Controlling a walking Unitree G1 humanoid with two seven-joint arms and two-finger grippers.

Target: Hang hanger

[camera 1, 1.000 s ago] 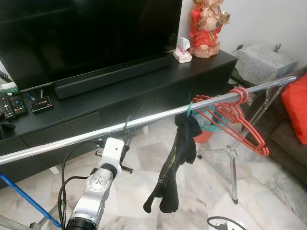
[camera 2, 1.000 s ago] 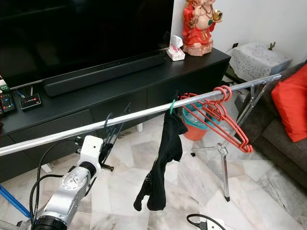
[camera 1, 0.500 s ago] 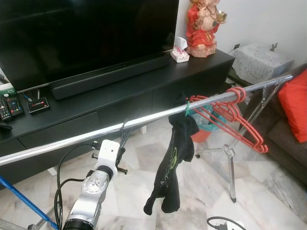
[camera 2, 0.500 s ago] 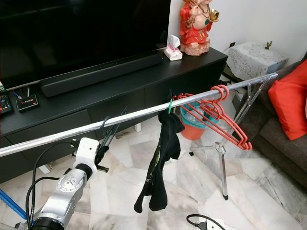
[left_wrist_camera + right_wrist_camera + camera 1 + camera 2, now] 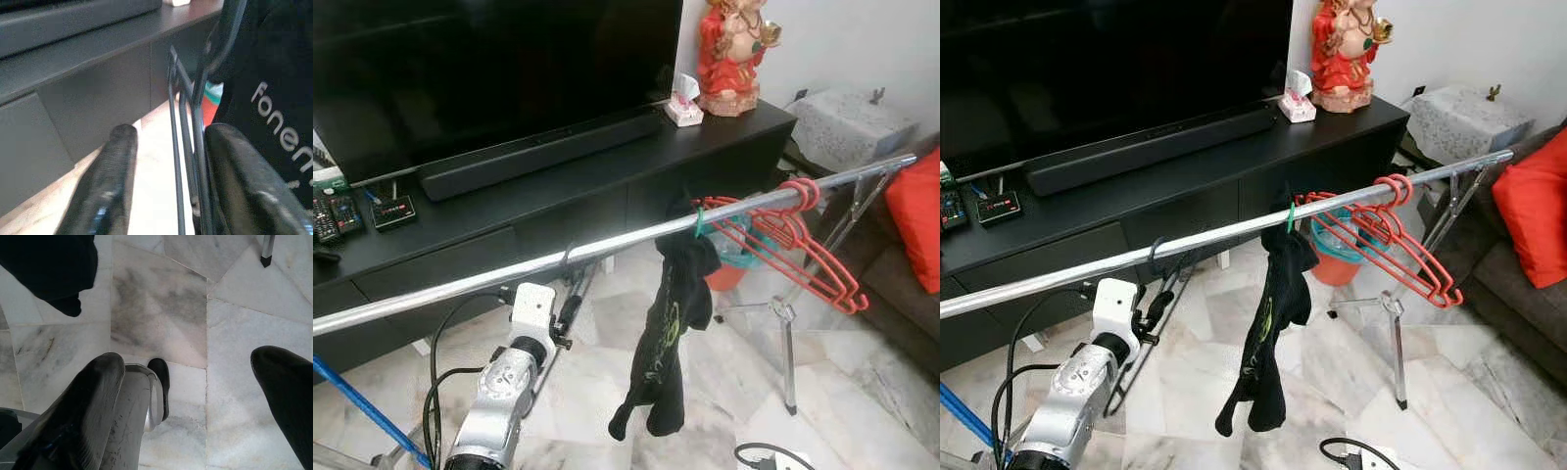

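A black wire hanger (image 5: pixel 572 292) hangs by its hook from the long chrome rail (image 5: pixel 450 286), just left of the rail's middle. My left gripper (image 5: pixel 560 315) sits right under the rail beside the hanger's body. In the left wrist view the left gripper (image 5: pixel 168 134) is open, and the hanger's thin wires (image 5: pixel 195 127) run between the fingers, close against one finger (image 5: pixel 234 166). My right gripper (image 5: pixel 190 360) hangs open over the marble floor (image 5: pixel 161 308).
A black garment (image 5: pixel 671 333) on a green hook hangs mid-rail, with several red hangers (image 5: pixel 803 245) farther right. Behind the rail are a black TV cabinet (image 5: pixel 509 206), a soundbar and a TV. A sofa with a red cushion (image 5: pixel 913 225) is at the right. A rack leg (image 5: pixel 789 357) stands on the floor.
The black hanger is still tilted against my left gripper. My left gripper has risen slightly. The camera has shifted a little.
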